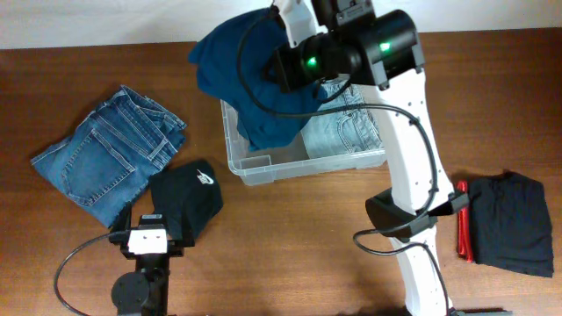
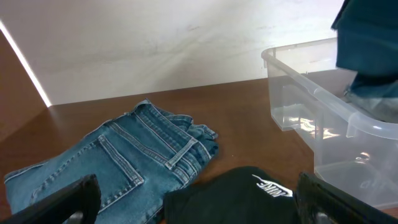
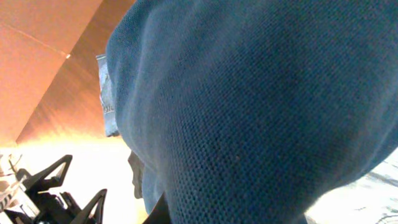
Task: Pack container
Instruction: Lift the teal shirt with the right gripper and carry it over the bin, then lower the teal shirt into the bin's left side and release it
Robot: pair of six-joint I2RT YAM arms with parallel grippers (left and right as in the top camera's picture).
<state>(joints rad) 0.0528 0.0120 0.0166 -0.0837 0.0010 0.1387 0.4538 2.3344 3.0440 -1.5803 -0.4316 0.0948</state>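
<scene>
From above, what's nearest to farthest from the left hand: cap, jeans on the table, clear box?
1. The black cap, right in front of the left hand.
2. The jeans, off to its left side.
3. The container, farther back on the right.

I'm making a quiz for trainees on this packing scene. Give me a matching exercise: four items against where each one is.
Items:
1. sweater
2. cap
3. black cloth
4. light denim

Places:
A. beside a red thing, at the right end of the table
B. lifted over the container
C. inside the container
D. on the table, next to darker jeans

Pairs: 1-B, 2-D, 3-A, 4-C
</scene>
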